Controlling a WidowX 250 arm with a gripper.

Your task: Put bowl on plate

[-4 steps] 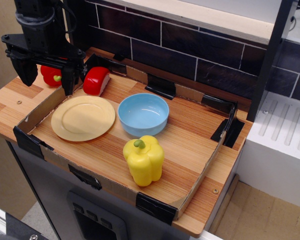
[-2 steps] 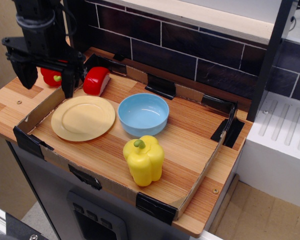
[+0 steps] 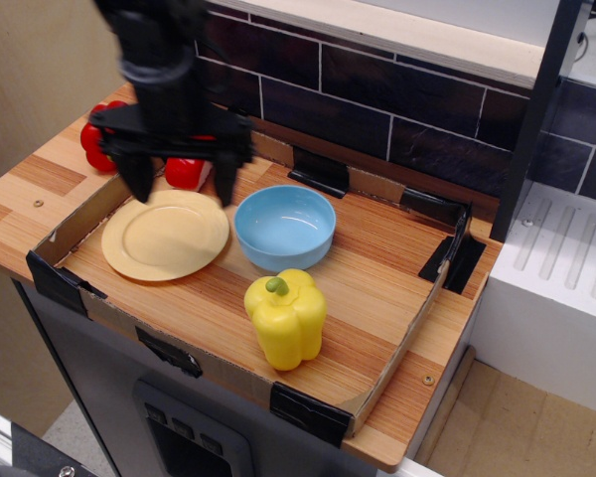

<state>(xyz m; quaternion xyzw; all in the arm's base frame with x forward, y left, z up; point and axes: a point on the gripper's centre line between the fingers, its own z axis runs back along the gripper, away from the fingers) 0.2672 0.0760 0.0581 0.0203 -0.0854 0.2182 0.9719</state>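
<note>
- One yellow pepper [image 3: 285, 318] stands nearest to us on the wooden board, upright, just in front of the bowl and apart from it; it has not shifted over the last moment.
- Behind it the bowl [image 3: 285, 227], light blue and glossy, sits on the board just beside the plate [image 3: 165, 235]; their rims are near or touching, we cannot tell which. Both lie where they lay a moment ago, so the bowl is not yet on the plate.
- What has changed is the arm: the gripper [image 3: 177, 179] was off to the left, past the tray's edge, and has now swung right to hang above the far rim of the plate, with its right finger close to the bowl's left rim. Its fingers are spread wide and hold nothing.
- We read this as the approach to the bowl. The gripper must go further right and down, so one finger drops inside the rim; the smooth glaze may slip in a rim pinch.
- Behind the gripper, a red pepper [image 3: 96, 147] and another red piece [image 3: 182, 172] are partly hidden by the arm.
- The board [image 3: 377, 288] is striped wood, edged by a low cardboard wall [image 3: 402, 343] with black tape at the corners.
- Further back runs a dark tiled wall [image 3: 377, 99] under a pale shelf, and to the right stands a white ribbed drainer [image 3: 566, 258].
</note>
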